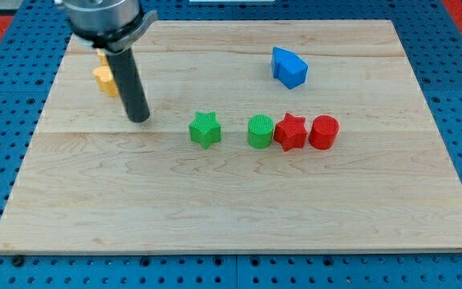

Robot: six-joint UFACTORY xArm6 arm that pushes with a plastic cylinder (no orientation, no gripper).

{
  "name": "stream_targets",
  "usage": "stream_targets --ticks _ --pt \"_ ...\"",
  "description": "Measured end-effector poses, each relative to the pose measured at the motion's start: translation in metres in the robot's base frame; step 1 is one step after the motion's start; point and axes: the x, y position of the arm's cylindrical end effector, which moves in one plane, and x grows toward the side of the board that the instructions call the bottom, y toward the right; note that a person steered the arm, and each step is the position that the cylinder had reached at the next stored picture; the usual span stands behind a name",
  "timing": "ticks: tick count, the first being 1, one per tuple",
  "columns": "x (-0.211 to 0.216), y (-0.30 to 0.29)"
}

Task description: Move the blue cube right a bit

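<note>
The blue cube lies on the wooden board toward the view's top right. My tip rests on the board at the view's left, far to the left of the blue cube and slightly lower. The tip stands about a block's width left of the green star. The rod hides part of the yellow blocks behind it.
A row runs right from the green star: a green cylinder, a red star and a red cylinder, the last three touching. The row lies below the blue cube. Blue pegboard surrounds the board.
</note>
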Motion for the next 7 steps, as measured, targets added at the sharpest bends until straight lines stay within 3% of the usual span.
stream_targets --ticks 1,3,4,5,7 --pt "-0.039 0.002" --pt "-0.040 -0.055" --pt "-0.038 -0.055" --pt "-0.034 -0.012" --pt "-0.005 0.210"
